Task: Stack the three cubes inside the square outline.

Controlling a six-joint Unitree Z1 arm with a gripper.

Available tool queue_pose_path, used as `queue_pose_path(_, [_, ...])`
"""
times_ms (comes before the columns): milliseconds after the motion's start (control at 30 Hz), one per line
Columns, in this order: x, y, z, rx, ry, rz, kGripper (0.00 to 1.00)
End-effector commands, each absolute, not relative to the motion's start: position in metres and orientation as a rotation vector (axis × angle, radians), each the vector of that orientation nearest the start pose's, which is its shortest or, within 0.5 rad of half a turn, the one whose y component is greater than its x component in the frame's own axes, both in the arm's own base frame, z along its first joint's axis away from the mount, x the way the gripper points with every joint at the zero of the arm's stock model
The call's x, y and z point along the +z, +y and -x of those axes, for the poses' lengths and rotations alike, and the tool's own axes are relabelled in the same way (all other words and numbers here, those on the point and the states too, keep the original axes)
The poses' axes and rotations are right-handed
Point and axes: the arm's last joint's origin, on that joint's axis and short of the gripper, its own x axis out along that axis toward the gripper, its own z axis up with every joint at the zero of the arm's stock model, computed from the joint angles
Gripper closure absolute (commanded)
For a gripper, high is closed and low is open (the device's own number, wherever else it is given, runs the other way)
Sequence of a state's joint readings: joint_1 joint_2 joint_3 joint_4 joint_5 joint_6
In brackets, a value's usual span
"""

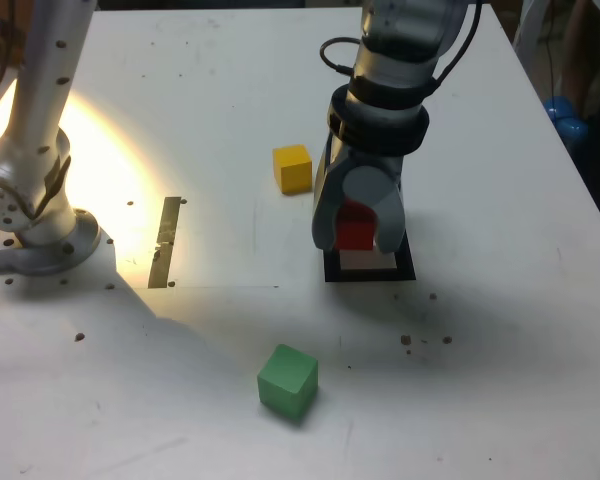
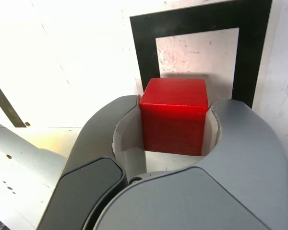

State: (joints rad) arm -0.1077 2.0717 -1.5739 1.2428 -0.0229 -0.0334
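My gripper [image 1: 356, 232] is shut on the red cube [image 1: 356, 226], holding it just above the square outline [image 1: 370, 272], a black border with a white centre. In the wrist view the red cube [image 2: 174, 116] sits squeezed between the two grey fingers [image 2: 110, 134], with the square outline [image 2: 197, 48] right beyond it. The yellow cube [image 1: 293, 167] rests on the table to the exterior view's left of the arm. The green cube [image 1: 287, 381] lies nearer the front edge, well apart from the outline.
The arm's base [image 1: 40, 230] stands at the exterior view's left under a bright patch of light. A thin dark strip [image 1: 166, 240] lies flat beside it. The white table [image 1: 480, 380] shows small dark specks.
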Motion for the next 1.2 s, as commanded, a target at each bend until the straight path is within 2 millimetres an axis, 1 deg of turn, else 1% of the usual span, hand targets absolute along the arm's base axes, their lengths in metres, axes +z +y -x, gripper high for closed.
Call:
queue_pose_path(0, [0.242, -0.038, -0.364, -0.066, 1.728, -0.041, 0.67])
queue_pose_path(167, [0.238, -0.037, -0.365, -0.070, 1.730, -0.037, 0.67])
queue_pose_path(533, [0.221, -0.036, -0.371, -0.082, 1.746, -0.033, 0.66])
queue_pose_path(567, [0.220, -0.035, -0.371, -0.083, 1.744, -0.033, 0.64])
queue_pose_path(600, [0.219, -0.035, -0.372, -0.085, 1.742, -0.033, 0.58])
queue_pose_path(767, [0.215, -0.033, -0.372, -0.097, 1.730, -0.035, 0.10])
queue_pose_path(800, [0.215, -0.033, -0.372, -0.097, 1.730, -0.035, 0.03])
queue_pose_path(833, [0.215, -0.033, -0.372, -0.098, 1.730, -0.035, 0.01])
queue_pose_path(867, [0.214, -0.033, -0.371, -0.098, 1.730, -0.035, 0.00])
queue_pose_path(1033, [0.218, -0.033, -0.369, -0.094, 1.723, -0.039, 0.00])
queue_pose_path(1167, [0.234, -0.030, -0.357, -0.055, 1.707, -0.049, 0.00])
